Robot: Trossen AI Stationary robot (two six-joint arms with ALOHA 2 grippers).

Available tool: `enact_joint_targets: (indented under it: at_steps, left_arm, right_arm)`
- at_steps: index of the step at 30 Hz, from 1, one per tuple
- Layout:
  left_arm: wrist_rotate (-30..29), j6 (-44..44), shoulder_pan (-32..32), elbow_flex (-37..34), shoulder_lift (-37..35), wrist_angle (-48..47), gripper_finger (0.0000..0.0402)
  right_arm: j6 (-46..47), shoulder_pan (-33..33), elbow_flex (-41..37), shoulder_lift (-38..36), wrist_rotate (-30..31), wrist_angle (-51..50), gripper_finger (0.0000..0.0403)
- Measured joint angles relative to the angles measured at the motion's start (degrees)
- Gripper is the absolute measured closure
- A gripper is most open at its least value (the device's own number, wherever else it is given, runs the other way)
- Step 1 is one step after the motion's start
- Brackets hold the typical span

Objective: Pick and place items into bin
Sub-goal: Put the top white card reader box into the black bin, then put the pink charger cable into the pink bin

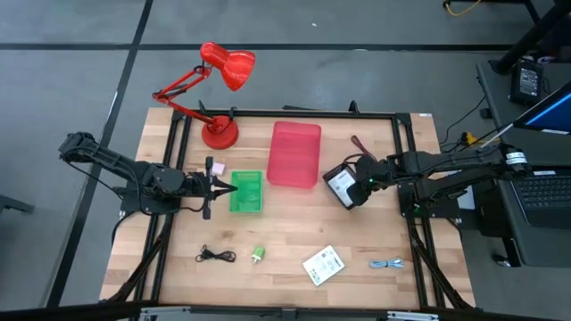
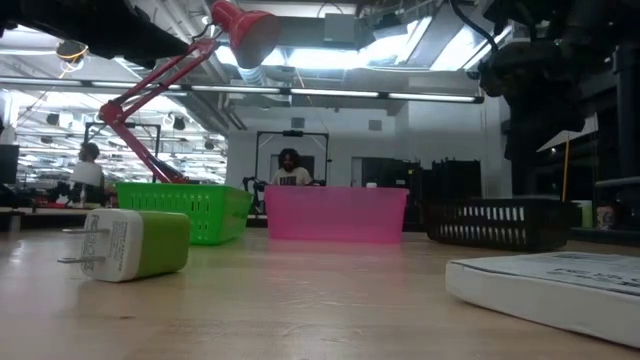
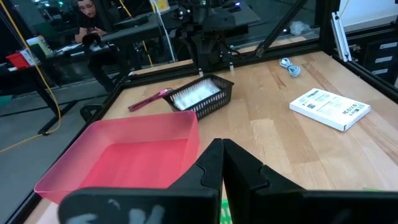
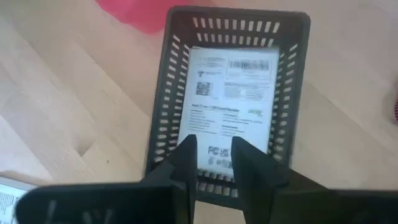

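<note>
Saw open wood across the table's (image 1: pixel 178 276) near edge, broken only by a black cable (image 1: pixel 215 256), green plug (image 1: pixel 259 254), white packet (image 1: pixel 323 265) and blue-grey cable (image 1: pixel 386 264). Found the middle crowded: green basket (image 1: pixel 247 192), pink bin (image 1: pixel 295 154), black basket (image 1: pixel 341 185). Noted a red lamp (image 1: pixel 219 89) blocking eleven o'clock.

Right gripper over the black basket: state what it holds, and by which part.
Nothing. The right gripper hangs over the black basket with its fingers parted; the white packet lies flat inside, free of them. The left gripper is shut and empty.
</note>
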Motion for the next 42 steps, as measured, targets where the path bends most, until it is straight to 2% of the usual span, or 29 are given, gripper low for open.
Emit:
enact_joint_targets:
  at_steps: [9,14,19,28,31,35,42]
  left_arm:
    - [0.0,0.0,0.0,0.0,0.0,0.0,0.0398]
    - [0.0,0.0,0.0,0.0,0.0,0.0,0.0398]
    - [0.0,0.0,0.0,0.0,0.0,0.0,0.0398]
    - [0.0,0.0,0.0,0.0,0.0,0.0,0.0398]
    - [0.0,0.0,0.0,0.0,0.0,0.0,0.0398]
    - [-0.3,0.0,0.0,0.0,0.0,0.1,0.0398]
    - [-4.3,-0.5,0.0,0.0,0.0,0.2,0.0398]
  right_arm:
    - [-1.6,-0.1,0.0,0.0,0.3,0.0,0.0329]
    - [-4.5,-0.1,0.0,0.0,3.6,2.2,0.0335]
    - [-10.0,-0.1,0.0,0.0,3.8,9.0,0.0347]
    - [-24.6,-0.1,0.0,0.0,3.6,29.1,0.0388]
    - [-28.4,-0.1,0.0,0.0,4.7,31.3,0.0397]
    - [-31.6,-0.1,0.0,0.0,9.0,32.1,0.0402]
    - [-35.8,-0.1,0.0,0.8,9.0,36.1,0.0403]
